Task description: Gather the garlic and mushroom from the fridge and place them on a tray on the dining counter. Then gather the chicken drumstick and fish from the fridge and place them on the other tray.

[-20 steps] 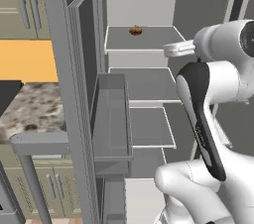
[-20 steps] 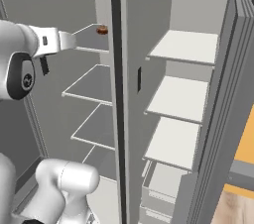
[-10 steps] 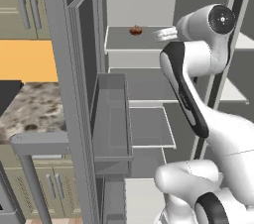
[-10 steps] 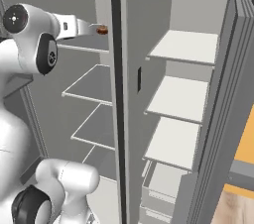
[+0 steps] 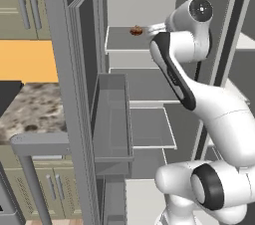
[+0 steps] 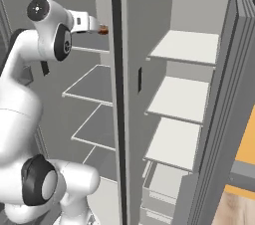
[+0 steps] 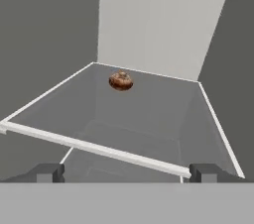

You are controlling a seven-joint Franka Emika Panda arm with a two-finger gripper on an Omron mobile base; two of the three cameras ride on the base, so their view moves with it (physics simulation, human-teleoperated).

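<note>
Brown mushroom [image 7: 120,81] lies beyond gripper [image 7: 126,172] (fingers apart).

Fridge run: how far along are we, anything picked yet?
Done: the fridge stands open and the arm is raised to its top shelf. In hand: nothing; the gripper is open and short of the shelf's front edge, facing a small brown item, likely the mushroom, near the back. Left: grasping it and carrying it to a tray. Garlic, drumstick, fish can't be judged from here.
</note>
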